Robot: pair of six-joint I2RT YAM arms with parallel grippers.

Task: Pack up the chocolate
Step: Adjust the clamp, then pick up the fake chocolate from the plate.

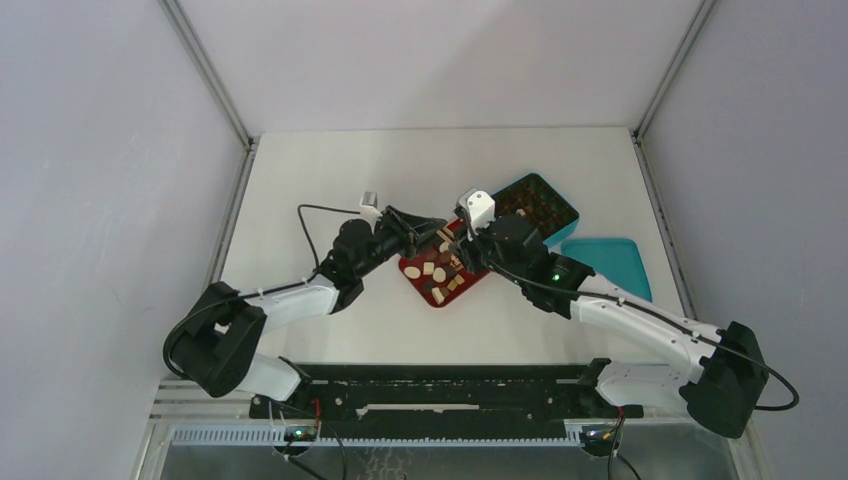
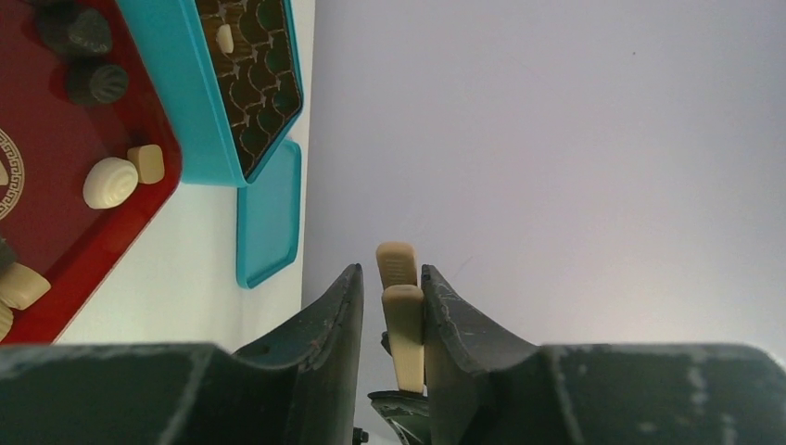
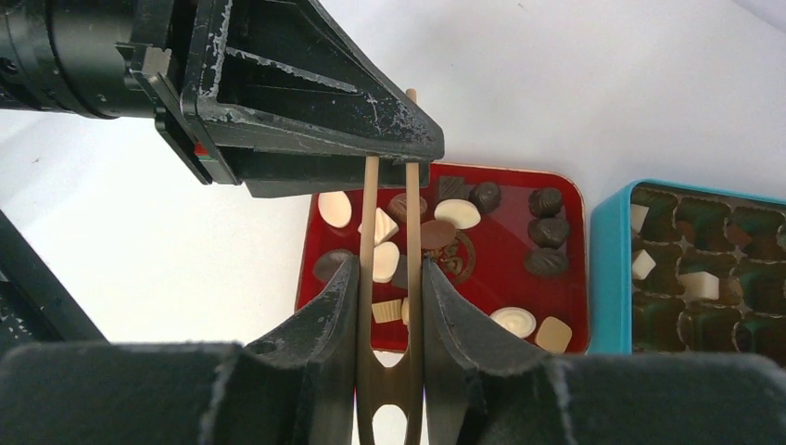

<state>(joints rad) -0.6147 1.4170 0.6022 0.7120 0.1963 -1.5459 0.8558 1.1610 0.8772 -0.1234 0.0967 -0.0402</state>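
While the right gripper clamps the tongs, the left gripper (jaws slack round the tips) should back off straight

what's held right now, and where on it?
The wooden tongs: the right gripper clamps both arms; their far ends sit inside the left gripper, gap on one side, grip there unclear.
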